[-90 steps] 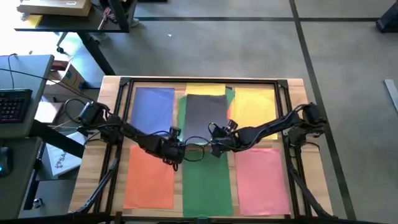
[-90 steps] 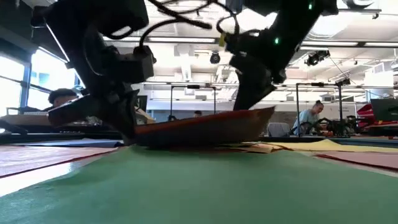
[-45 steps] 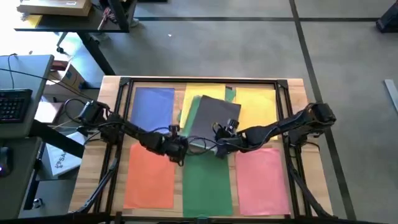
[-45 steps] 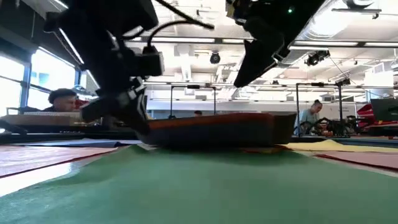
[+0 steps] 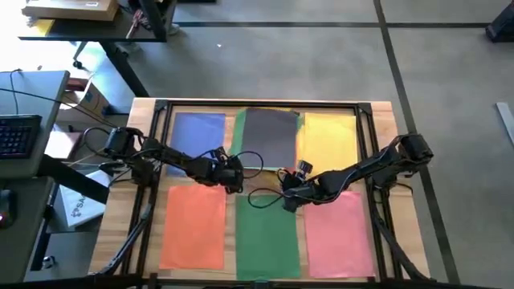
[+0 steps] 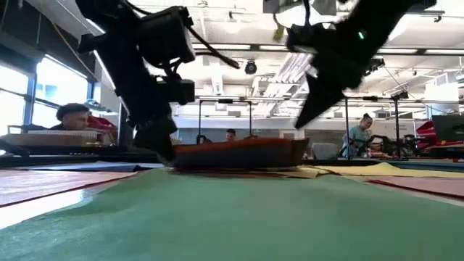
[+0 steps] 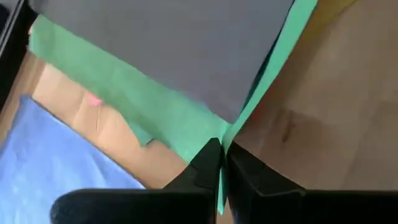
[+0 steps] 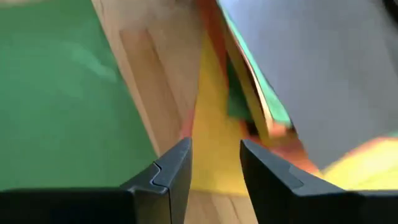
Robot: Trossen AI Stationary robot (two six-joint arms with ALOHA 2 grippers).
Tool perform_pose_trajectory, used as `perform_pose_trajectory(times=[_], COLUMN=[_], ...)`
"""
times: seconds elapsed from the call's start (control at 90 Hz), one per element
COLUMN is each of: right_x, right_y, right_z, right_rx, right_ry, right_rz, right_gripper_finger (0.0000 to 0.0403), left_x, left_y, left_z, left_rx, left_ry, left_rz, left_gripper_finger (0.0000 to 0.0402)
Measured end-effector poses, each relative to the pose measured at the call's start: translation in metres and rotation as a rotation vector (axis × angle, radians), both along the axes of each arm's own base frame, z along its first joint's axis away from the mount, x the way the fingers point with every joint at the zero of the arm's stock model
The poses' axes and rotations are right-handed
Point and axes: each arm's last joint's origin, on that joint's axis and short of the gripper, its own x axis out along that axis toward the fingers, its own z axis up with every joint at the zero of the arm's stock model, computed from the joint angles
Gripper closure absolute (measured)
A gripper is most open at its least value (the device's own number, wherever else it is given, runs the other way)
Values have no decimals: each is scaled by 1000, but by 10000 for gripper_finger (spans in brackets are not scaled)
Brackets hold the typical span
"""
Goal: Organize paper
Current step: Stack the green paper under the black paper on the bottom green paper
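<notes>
High view: the left gripper (image 5: pixel 234 175) pinches the near corner of a thin green paper sheet (image 7: pixel 155 112) under a dark grey sheet (image 5: pixel 270 136), back centre of the wooden table (image 5: pixel 385 120); the right gripper (image 5: pixel 287 193) hangs parted and empty.

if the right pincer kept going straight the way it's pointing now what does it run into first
Probably the mixed paper stack: the open right pincer aims at its near edge, where a yellow sheet pokes out under the dark grey top sheet. Depth is unclear, so it may first brush the bare table.
</notes>
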Motion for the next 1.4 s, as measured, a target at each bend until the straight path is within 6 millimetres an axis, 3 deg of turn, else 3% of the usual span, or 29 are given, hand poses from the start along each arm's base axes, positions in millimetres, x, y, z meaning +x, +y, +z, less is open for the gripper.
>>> perform_pose_trajectory(times=[0.2,0.411,0.567,0.833,1.1,1.4], right_x=[-4,0,6,22,37,49], right_y=[-11,-13,-13,-33,-56,-58], right_z=[-14,-14,-18,-31,-26,-40], right_rx=[10,-76,-121,-132,35,-4], right_ry=[-22,25,43,30,-102,-123], right_rz=[-41,112,221,236,279,379], right_gripper_finger=[282,282,282,282,282,282], left_x=[-6,-6,-3,5,6,10], left_y=[-7,-7,-1,4,6,2], left_z=[-10,-9,-9,-8,-12,-9], left_rx=[-81,-78,-97,-157,-214,-210], left_ry=[22,26,8,-57,-127,-164], left_rz=[-102,-116,-104,-145,-202,-226], left_gripper_finger=[327,254,237,273,336,398])
